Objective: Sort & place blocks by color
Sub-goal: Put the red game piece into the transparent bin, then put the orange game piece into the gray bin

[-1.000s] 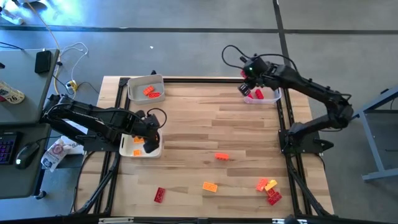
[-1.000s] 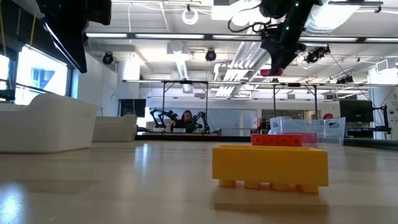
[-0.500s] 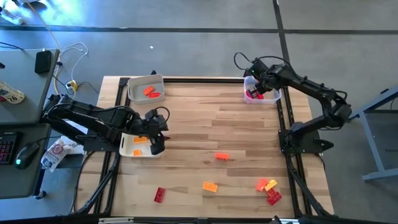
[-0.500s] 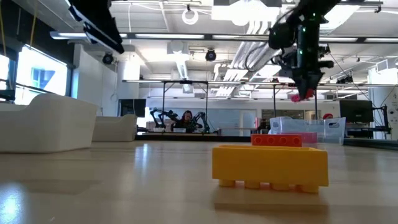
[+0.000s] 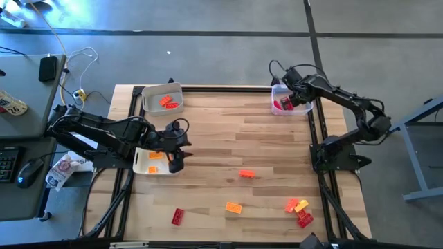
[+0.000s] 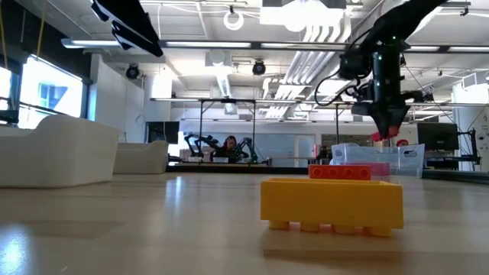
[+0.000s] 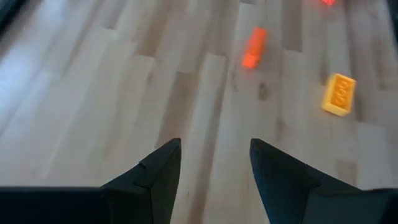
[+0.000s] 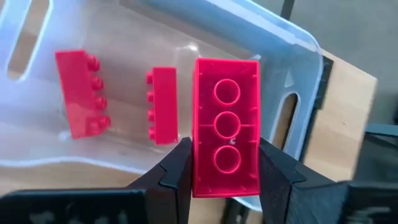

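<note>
My right gripper [image 5: 286, 102] [image 8: 227, 163] hangs over the clear tray [image 5: 302, 108] at the table's far right corner, shut on a red brick [image 8: 227, 124]. Two red bricks [image 8: 81, 93] [image 8: 161, 104] lie in that tray. My left gripper [image 5: 176, 163] [image 7: 214, 155] is open and holds nothing, at the right edge of a white tray [image 5: 142, 162] with yellow-orange bricks [image 5: 154, 155]. Loose on the wood lie an orange brick [image 5: 246, 174] [image 7: 254, 46], a yellow-orange one [image 5: 233, 207] [image 7: 339, 93], a red one [image 5: 178, 216] and a small cluster [image 5: 299, 211]. My right gripper pinches the red brick by its two long sides [image 8: 198, 146], one finger on each. The fingers point down from above. The brick's hollow underside faces the wrist camera. The brick [image 6: 387, 134] is lifted clear above the clear tray.
A second white tray [image 5: 154, 93] at the far left corner holds orange bricks [image 5: 168, 102]. Black rails [image 5: 131, 131] run along the table's edges. In the low view a yellow brick [image 6: 332, 202] stands close in front, a red one [image 6: 340, 173] behind it.
My right gripper, keeping the red brick, has moved toward the table's right edge and down, from beside the clear tray to over it. My left gripper has shifted a little toward the right, from above the white tray to above its right edge.
</note>
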Tool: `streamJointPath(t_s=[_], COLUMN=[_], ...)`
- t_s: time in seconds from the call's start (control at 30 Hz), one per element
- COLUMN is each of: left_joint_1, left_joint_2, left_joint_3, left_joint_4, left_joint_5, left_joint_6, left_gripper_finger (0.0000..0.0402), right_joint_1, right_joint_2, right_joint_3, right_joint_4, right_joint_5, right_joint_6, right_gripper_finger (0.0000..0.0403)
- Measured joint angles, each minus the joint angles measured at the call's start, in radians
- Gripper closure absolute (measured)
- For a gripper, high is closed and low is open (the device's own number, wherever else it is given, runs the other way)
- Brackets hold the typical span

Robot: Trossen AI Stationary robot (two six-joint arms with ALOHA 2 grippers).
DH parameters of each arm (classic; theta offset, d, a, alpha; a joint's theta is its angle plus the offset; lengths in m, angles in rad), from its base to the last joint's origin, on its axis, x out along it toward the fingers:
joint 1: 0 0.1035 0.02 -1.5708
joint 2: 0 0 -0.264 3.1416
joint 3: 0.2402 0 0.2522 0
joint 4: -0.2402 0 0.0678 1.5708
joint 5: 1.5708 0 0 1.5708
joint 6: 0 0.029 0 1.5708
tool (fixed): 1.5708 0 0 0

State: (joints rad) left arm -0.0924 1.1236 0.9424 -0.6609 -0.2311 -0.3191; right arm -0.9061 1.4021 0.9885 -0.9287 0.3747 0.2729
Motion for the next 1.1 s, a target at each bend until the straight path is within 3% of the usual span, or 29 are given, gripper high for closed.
streamJointPath(t_s=[0.2, 0.43, 0.57, 0.87, 1.1], left_joint_1=[-0.004, -0.021, -0.021, -0.019, -0.019], left_joint_2=[0.000, 0.000, 0.020, 0.120, 0.187], left_joint_3=[0.000, 0.000, -0.001, 0.000, 0.000], left_joint_4=[0.000, 0.018, 0.045, 0.126, 0.194], left_joint_5=[0.118, 0.115, 0.114, 0.124, 0.124], left_joint_6=[-0.002, 0.025, 0.059, 0.178, 0.216], left_gripper_finger=[0.0224, 0.0225, 0.0224, 0.0224, 0.0224], right_joint_1=[-0.026, -0.025, -0.024, -0.019, 0.052], right_joint_2=[0.000, 0.000, 0.000, -0.023, -0.112], right_joint_3=[-0.024, -0.024, -0.024, -0.023, -0.022], right_joint_4=[0.068, 0.098, 0.099, 0.099, 0.099], right_joint_5=[-0.027, -0.053, -0.053, -0.136, -0.147], right_joint_6=[0.018, 0.018, 0.018, 0.018, 0.054], right_gripper_finger=[0.0290, 0.0201, 0.0173, 0.0168, 0.0167])
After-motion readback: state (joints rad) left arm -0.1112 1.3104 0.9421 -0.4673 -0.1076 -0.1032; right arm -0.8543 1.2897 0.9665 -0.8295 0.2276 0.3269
